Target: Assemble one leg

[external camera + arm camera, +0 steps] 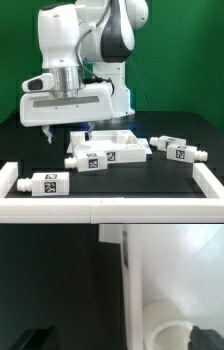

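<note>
The white square tabletop (118,141) lies flat on the black table at the centre. In the wrist view its pale surface (175,274) shows beside the dark table, with a round screw hole (182,334) near one fingertip. My gripper (68,132) hangs low over the tabletop's edge on the exterior view's left, open and empty. Its fingertips (35,339) stand wide apart, one over the bare table and one over the tabletop, and the gripper's middle (122,340) sits over that edge. One white tagged leg (102,159) lies against the tabletop's front.
Another tagged leg (45,184) lies at the front on the exterior view's left. Two more legs (182,152) lie on the right. A white rail (10,182) borders the table at the left front, and another rail (211,184) at the right.
</note>
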You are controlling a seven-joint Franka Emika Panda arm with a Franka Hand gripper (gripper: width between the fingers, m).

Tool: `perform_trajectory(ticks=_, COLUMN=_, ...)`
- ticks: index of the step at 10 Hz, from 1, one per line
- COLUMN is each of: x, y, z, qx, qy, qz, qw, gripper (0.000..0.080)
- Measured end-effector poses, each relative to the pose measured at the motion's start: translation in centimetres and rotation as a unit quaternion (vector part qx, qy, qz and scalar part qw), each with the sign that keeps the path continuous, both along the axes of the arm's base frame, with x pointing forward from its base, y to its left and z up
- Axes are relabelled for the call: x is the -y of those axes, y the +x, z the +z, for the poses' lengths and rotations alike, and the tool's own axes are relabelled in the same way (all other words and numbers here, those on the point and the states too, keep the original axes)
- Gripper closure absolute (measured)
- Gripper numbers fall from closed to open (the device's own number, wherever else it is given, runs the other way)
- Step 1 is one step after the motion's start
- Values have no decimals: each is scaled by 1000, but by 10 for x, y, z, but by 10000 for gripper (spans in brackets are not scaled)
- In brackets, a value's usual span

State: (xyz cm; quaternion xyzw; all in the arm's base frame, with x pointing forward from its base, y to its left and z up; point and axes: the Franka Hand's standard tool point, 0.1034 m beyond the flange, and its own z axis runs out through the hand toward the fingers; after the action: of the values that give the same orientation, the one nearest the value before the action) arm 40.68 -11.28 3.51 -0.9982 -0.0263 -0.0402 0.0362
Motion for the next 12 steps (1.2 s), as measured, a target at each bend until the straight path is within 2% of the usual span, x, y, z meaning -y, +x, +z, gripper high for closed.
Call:
perform_trajectory(ticks=1, x=-2, y=-2, z=-2, qx=-5, qy=3, qz=-6, qw=1000, gripper=151)
perform_trajectory(ticks=3, x=-18, y=-11, z=-17, qx=-38, qy=20, qz=-15, qw=999, gripper=150)
perform_trajectory(ticks=5, x=-13, y=-16, z=-26, qx=-31, qy=15, qz=-8, qw=999, gripper=150)
perform_trajectory(ticks=7, x=-11, y=-16, z=-28, qx=-29, qy=14, qz=-6, qw=999, gripper=150)
perform_trajectory(ticks=8, x=-12, y=-16, z=-28, qx=-29, qy=14, qz=-6, qw=999, gripper=276)
perform_trajectory(ticks=9, x=-12, y=-16, z=-28, qx=-29, qy=14, qz=-6, qw=999, gripper=276)
perform_trajectory(ticks=10, x=-12, y=-16, z=-28, qx=-29, qy=14, qz=-6, qw=999, gripper=466)
perform_trajectory(ticks=12, x=-12, y=-16, z=-28, qx=-29, qy=14, qz=-6, qw=999, gripper=726)
